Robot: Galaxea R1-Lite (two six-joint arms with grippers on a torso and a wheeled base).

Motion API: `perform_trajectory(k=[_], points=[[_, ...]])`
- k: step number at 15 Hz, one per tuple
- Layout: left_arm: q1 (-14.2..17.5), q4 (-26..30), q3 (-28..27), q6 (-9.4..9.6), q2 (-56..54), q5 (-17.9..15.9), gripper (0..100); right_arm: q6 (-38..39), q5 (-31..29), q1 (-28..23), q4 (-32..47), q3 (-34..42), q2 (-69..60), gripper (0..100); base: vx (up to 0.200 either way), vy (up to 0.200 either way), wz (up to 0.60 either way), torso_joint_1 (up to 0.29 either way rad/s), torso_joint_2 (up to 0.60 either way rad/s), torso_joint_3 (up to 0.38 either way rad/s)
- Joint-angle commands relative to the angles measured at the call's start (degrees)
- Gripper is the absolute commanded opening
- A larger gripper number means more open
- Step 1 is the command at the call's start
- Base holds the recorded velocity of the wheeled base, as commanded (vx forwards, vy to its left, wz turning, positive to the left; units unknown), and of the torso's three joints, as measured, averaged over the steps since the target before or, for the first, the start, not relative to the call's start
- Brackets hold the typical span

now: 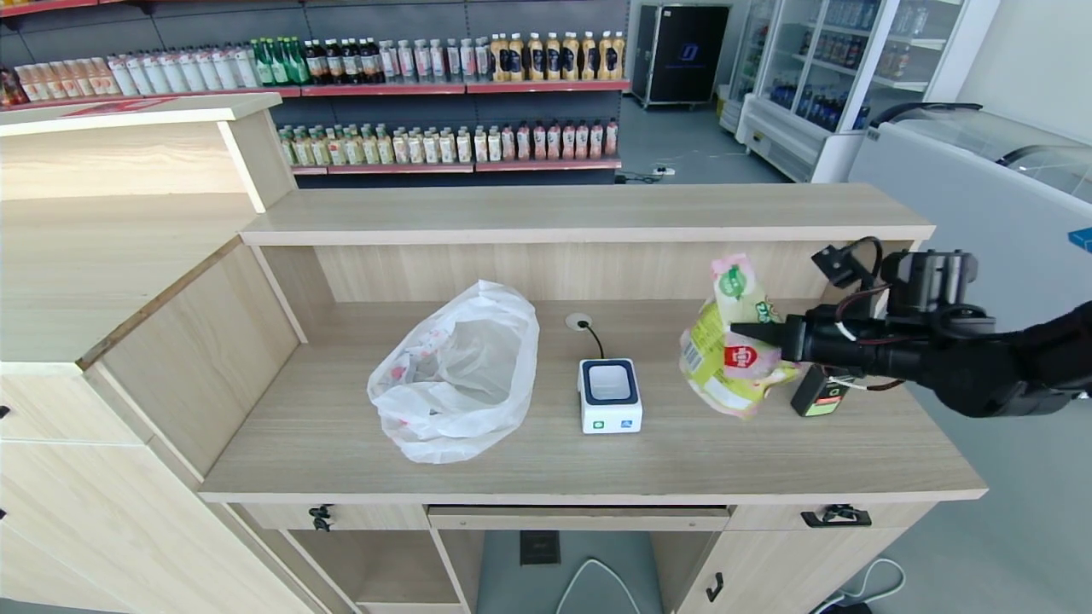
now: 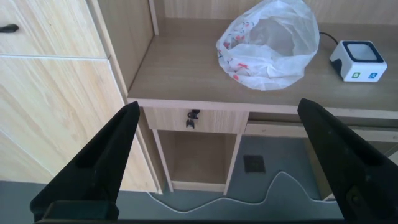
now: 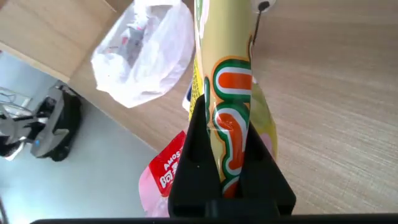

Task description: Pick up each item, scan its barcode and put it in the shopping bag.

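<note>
Black fingers of the right gripper (image 3: 227, 158) are clamped on a yellow-and-pink snack packet (image 3: 227, 62), pinching it flat from both sides; in the head view that gripper (image 1: 744, 334) holds the packet (image 1: 712, 354) above the right part of the counter (image 1: 768, 460), its long axis roughly upright and leaning a little, though whether its lower end touches the wood cannot be told. To the robot's left of the packet, near but apart, the scanner (image 1: 609, 394) sits with its window facing up; farther left again lies the white shopping bag (image 1: 456, 371), its mouth open toward the scanner; so scanner stands between packet and bag, and the right arm is plainly the nearer one for both. A small dark item with a green label (image 1: 817, 397) stands on the counter under the right wrist. The left gripper (image 2: 219, 109) hangs with fingers wide apart and empty, off the counter's front left corner, well apart from the bag (image 2: 267, 43). By my judgement, the coming move is a leftward carry that turns the packet's barcode face down over the window; which face carries the code is too small to tell.
</note>
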Motion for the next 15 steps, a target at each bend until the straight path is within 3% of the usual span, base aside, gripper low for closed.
perform_trajectory(k=[1,2,3,5,6,7,9,11,15], points=[[0.02,0.0,0.0,-0.03,-0.02,0.02,100,7.55,15.22,-10.37,-2.77,11.61,-19.9,0,0.0,0.0,0.0,0.0,0.0,0.0],[0.02,0.0,0.0,-0.03,-0.02,0.02,100,7.64,17.59,-12.13,-4.0,11.96,-20.69,0,0.0,0.0,0.0,0.0,0.0,0.0],[0.02,0.0,0.0,-0.03,-0.02,0.02,100,8.43,23.65,-15.91,-6.99,12.93,-22.71,0,0.0,0.0,0.0,0.0,0.0,0.0],[0.02,0.0,0.0,-0.03,-0.02,0.02,100,10.71,30.77,-17.84,-11.39,14.86,-26.4,0,0.0,0.0,0.0,0.0,0.0,0.0],[0.02,0.0,0.0,-0.03,-0.02,0.02,100,10.8,31.12,-17.58,-14.2,16.0,-27.1,0,0.0,0.0,0.0,0.0,0.0,0.0],[0.02,0.0,0.0,-0.03,-0.02,0.02,100,10.8,31.12,-16.79,-16.22,17.15,-27.9,0,0.0,0.0,0.0,0.0,0.0,0.0],[0.02,0.0,0.0,-0.03,-0.02,0.02,100,10.62,31.04,-10.19,-24.48,21.54,-31.94,0,0.0,0.0,0.0,0.0,0.0,0.0],[-0.07,0.0,0.0,-0.03,-0.02,0.02,100,12.56,30.95,-2.81,-24.66,24.18,-36.69,0,0.0,0.0,0.0,0.0,0.0,0.0],[0.02,0.0,0.0,-0.03,-0.02,0.02,100,24.95,30.77,0.44,-24.83,32.26,-45.47,0,0.0,0.0,0.0,0.0,0.0,0.0]])
